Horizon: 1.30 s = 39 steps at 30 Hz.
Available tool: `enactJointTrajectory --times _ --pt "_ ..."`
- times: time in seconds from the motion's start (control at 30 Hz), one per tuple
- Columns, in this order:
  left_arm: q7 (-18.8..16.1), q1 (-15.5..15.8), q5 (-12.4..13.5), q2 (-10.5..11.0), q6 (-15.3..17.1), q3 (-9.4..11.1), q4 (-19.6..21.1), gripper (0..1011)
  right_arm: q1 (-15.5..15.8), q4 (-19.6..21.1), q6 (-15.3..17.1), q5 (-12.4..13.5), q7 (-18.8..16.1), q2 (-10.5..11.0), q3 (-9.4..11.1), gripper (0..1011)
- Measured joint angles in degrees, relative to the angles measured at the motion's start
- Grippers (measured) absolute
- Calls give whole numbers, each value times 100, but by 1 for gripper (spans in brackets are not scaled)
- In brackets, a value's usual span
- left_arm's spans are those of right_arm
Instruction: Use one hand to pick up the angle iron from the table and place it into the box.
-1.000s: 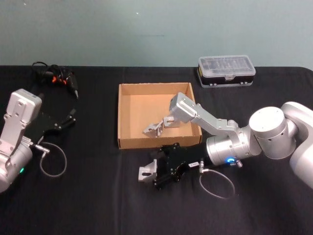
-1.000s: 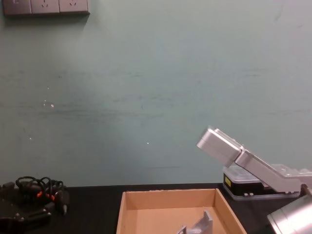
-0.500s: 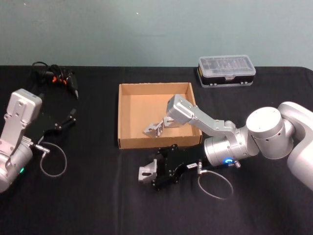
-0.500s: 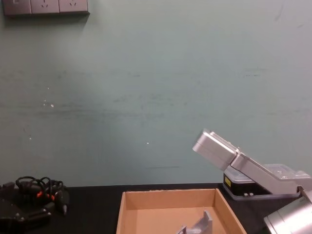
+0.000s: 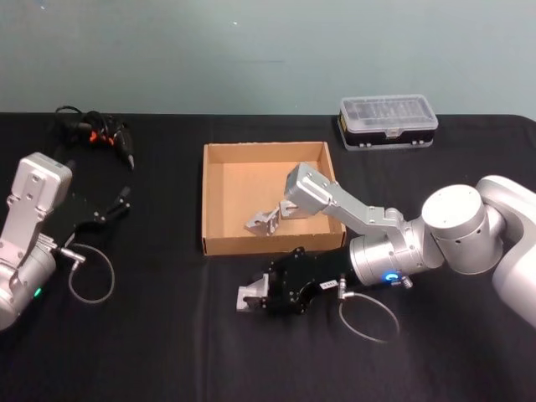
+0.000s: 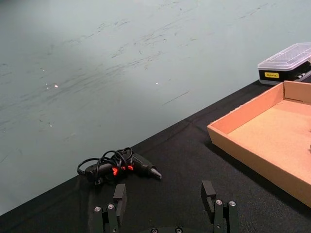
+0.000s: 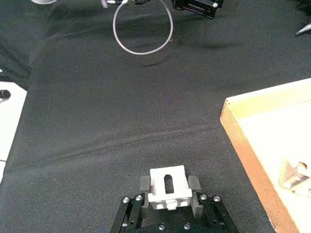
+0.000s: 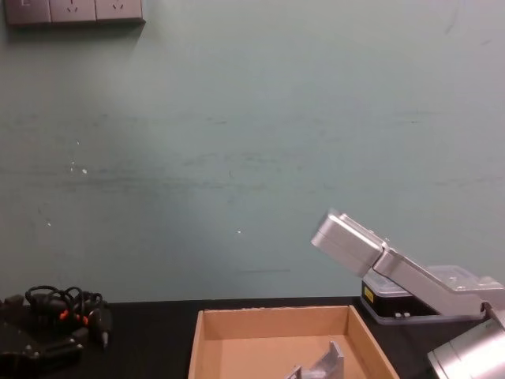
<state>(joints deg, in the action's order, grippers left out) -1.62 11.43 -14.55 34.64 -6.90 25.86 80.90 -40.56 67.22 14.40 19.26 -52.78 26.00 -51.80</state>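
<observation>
Right gripper (image 7: 168, 187): I'm pinching an angle iron (image 7: 168, 186) beside the box (image 5: 215, 244)
Left gripper (image 6: 165, 201): I'm keeping it spread

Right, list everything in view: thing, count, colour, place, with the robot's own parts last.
Angle iron on table: one, silver-grey, on the black table in front of the box, between the right hand's fingers.
Angle irons in box: two, silver-grey, lying on the box floor near its front wall.
Box: one, brown cardboard, open top, table centre.
Plastic case: one, clear lid on black base, far right behind the box.
Black tool with cable: one, black with red-orange marks, far left corner.
Table: one, matt black.
Wall sockets: one strip, grey, on the green wall, upper left.
Right hand: black, closing on the angle iron in front of the box.
Left hand: black, open, parked at the left over the table.
</observation>
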Motion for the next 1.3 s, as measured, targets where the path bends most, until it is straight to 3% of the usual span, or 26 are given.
enactJointTrajectory --times 0.1,0.4,0.63,0.83,0.97,1.07,1.17,1.23,1.3 --pt "0 0 0 0 0 0 0 1011 5 -1 -8 -9 13 -3 7 458" --pt "0 0 0 0 0 0 0 1011 32 16 -48 -20 43 -6 34 453" --pt "0 0 0 0 0 0 0 1011 140 480 -32 52 213 178 203 453" --pt "0 0 0 0 0 0 0 1011 400 1310 3 260 787 499 677 453" --pt "0 0 0 0 0 0 0 1011 536 1548 2 344 1152 552 950 453" --pt "0 0 0 0 0 0 0 1011 694 1655 14 386 1724 476 1267 453" --pt "0 0 0 0 0 0 0 1011 777 1621 22 385 2078 357 1435 453" --pt "0 0 0 0 0 0 0 1011 835 1457 12 372 2467 147 1628 453" --pt "0 0 0 0 0 0 0 1011 849 1352 -5 371 2619 47 1701 453"
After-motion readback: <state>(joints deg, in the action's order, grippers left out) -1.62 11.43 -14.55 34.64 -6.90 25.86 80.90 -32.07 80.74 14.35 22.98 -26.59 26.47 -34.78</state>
